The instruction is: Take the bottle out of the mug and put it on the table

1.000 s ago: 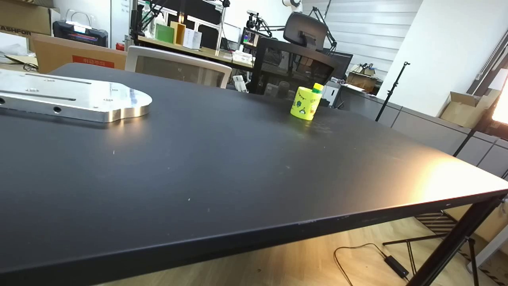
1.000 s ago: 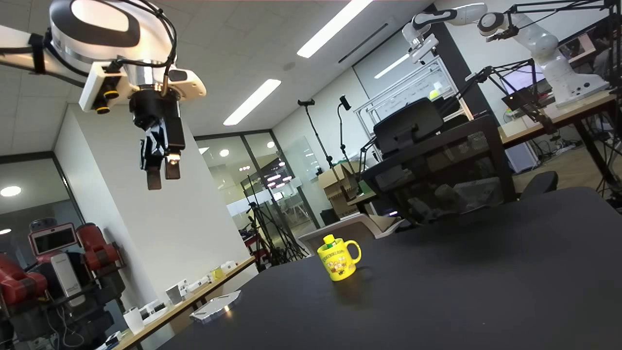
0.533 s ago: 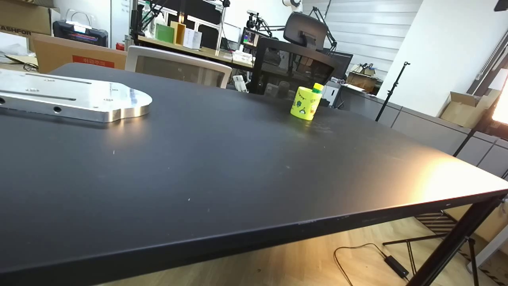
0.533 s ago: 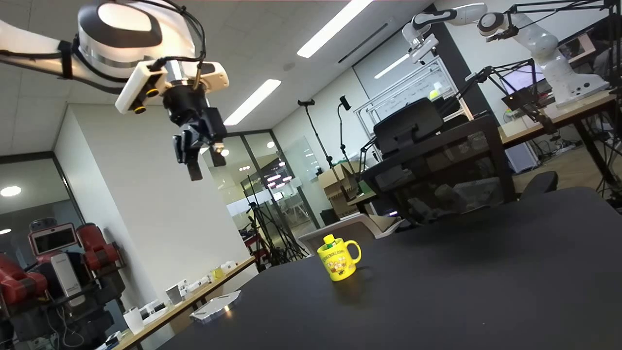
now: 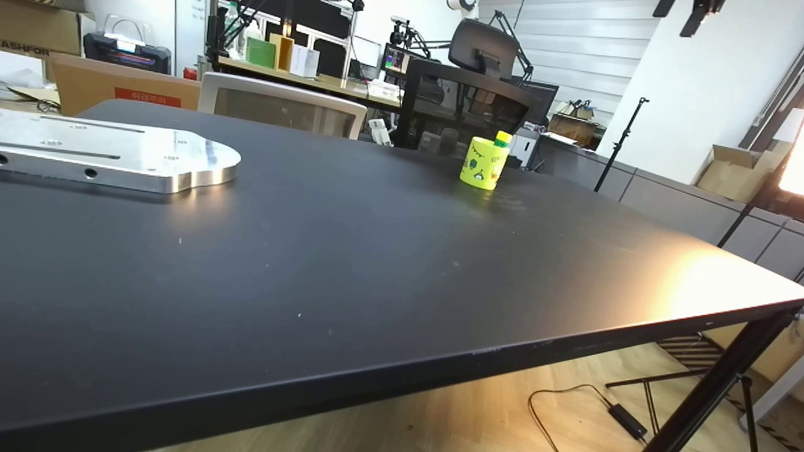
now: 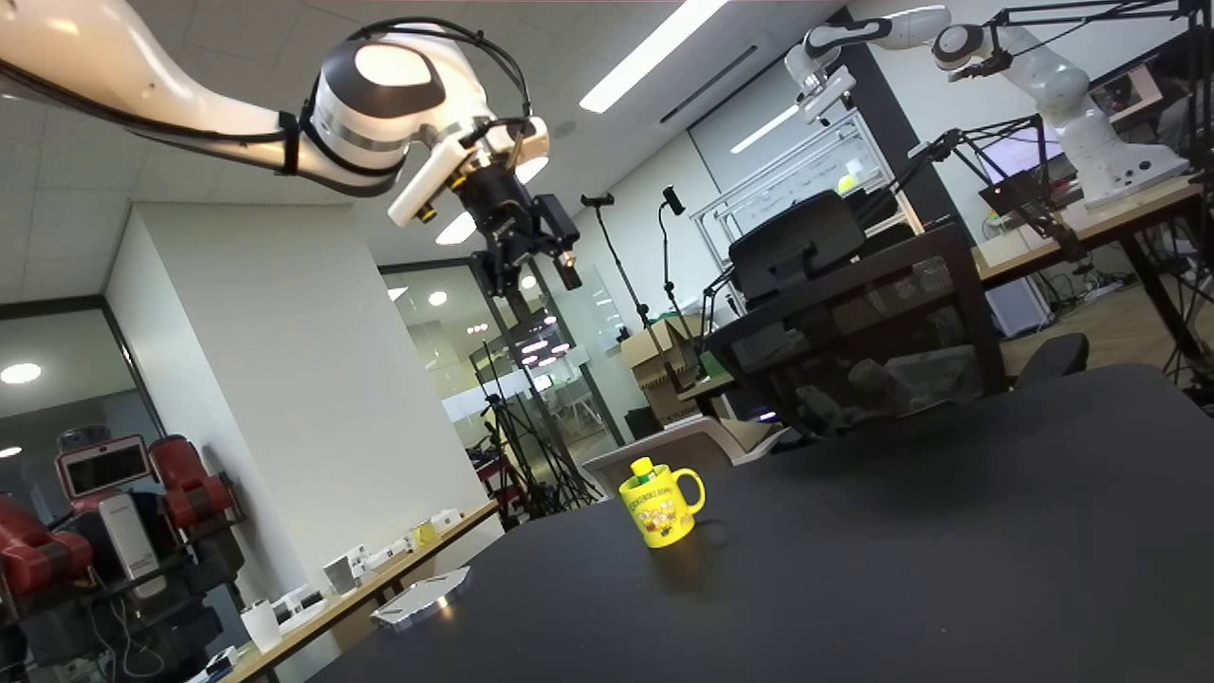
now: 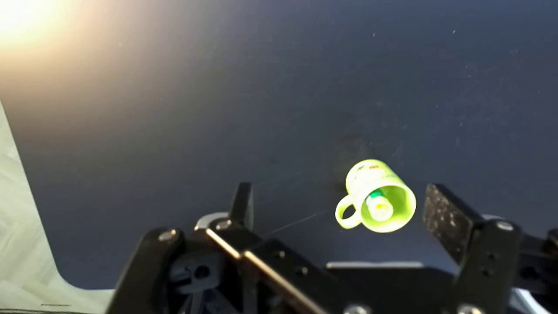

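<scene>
At the far left of an exterior view we see a red-armed robot [image 6: 131, 536]. Next, a flat silver metal plate [image 6: 422, 599] lies on the matte black table [image 6: 854, 569]. Higher up and farther right, the black two-fingered gripper [image 6: 544, 291] hangs on its white arm [image 6: 213, 116]; in the wrist view we find its fingers [image 7: 449, 222] spread wide apart. Farther right, well apart from the gripper, a bright yellow one-handled mug [image 6: 661, 517] with printed figures stands upright on the table. The small yellow-capped bottle [image 6: 644, 470], green at the neck, is inside the mug, and in both exterior views we see its cap [image 5: 504, 137] above the rim; its lower part is hidden. Right again, we see a black mesh-backed office chair [image 6: 882, 351] behind the table.
</scene>
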Controlling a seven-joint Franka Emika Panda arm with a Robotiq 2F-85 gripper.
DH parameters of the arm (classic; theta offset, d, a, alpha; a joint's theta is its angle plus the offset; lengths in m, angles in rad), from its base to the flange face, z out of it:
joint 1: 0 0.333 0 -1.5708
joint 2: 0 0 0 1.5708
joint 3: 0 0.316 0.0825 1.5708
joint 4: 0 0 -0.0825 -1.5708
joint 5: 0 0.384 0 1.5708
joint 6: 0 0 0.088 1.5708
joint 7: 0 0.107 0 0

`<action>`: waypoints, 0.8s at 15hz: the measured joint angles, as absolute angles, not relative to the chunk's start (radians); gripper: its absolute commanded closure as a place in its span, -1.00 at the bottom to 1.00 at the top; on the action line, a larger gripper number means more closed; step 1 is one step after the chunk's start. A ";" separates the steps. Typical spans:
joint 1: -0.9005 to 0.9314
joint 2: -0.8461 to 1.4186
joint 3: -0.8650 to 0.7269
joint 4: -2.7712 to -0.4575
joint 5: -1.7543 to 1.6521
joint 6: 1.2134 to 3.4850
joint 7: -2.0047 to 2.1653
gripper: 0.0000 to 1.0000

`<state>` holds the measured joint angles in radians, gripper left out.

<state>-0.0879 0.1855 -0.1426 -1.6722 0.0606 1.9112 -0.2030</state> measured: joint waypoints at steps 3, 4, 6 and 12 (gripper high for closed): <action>-0.089 0.327 -0.123 -1.515 0.066 1.957 -0.163 -1.00; -0.088 0.372 -0.111 -1.464 0.066 1.967 -0.151 -1.00; -0.084 0.458 -0.084 -1.363 0.063 1.976 -0.136 -1.00; -0.087 0.519 -0.066 -1.301 0.058 1.971 -0.139 -1.00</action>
